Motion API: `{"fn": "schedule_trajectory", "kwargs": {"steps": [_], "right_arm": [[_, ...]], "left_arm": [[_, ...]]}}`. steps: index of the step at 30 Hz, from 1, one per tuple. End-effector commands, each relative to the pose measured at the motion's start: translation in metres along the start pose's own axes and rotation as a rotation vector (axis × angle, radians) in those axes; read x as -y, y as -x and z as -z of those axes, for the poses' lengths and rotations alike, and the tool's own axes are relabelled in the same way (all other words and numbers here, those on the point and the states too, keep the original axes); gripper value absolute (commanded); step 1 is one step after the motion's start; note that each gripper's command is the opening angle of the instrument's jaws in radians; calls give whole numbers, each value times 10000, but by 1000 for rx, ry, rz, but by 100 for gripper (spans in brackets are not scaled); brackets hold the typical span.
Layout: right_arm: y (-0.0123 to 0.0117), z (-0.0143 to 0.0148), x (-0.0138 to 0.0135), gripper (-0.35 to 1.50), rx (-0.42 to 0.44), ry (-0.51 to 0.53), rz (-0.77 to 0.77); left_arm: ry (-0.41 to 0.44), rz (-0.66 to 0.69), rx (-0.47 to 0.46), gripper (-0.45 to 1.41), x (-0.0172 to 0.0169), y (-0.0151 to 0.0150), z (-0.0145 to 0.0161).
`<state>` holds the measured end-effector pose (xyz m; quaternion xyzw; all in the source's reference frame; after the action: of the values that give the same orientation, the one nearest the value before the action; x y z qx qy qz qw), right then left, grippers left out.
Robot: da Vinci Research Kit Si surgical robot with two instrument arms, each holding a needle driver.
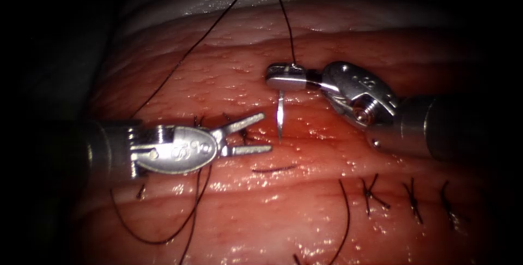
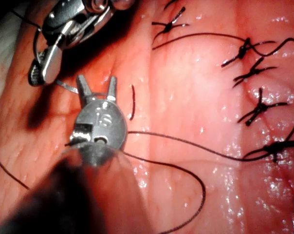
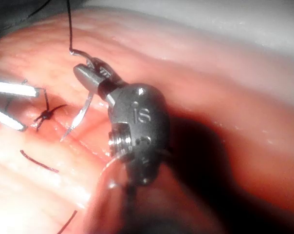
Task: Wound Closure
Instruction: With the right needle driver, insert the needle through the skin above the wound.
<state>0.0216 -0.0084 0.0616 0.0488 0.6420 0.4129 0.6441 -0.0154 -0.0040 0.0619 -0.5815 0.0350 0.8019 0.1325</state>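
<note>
The right tool [image 1: 286,77] grips the needle [image 1: 280,116] near its thread end, point hanging below its jaws. The left tool [image 1: 256,134] gapes wide just beside the needle, holding nothing.

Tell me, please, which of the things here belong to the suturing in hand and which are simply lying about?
In use:
- right tool, jaws shut on the needle near its thread end, tip at the tissue
- thread trailing from the needle
- left tool, jaws open, holding nothing

Lying about:
- cut thread piece
- finished knots
</note>
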Motion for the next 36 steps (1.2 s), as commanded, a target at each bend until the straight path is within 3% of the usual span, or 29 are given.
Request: {"fn": "schedule_trajectory", "kwargs": {"steps": [1,12,21,27,36], "right_arm": [[7,-8,-5,-35,-7,3,20],[10,-16,-12,-35,-22,19,176],[15,-23,-7,-35,-37,0,269],[15,-25,-8,-35,-41,7,328],[18,-28,-11,-35,-39,9,355]], "left_arm": [[0,-1,0,5,-3,3,-7],[56,1,91,4,-25,15,-25],[29,18,301,7,-29,63,-42],[37,35,347,11,-33,76,-40],[59,42,367,11,-54,63,-38]]}}
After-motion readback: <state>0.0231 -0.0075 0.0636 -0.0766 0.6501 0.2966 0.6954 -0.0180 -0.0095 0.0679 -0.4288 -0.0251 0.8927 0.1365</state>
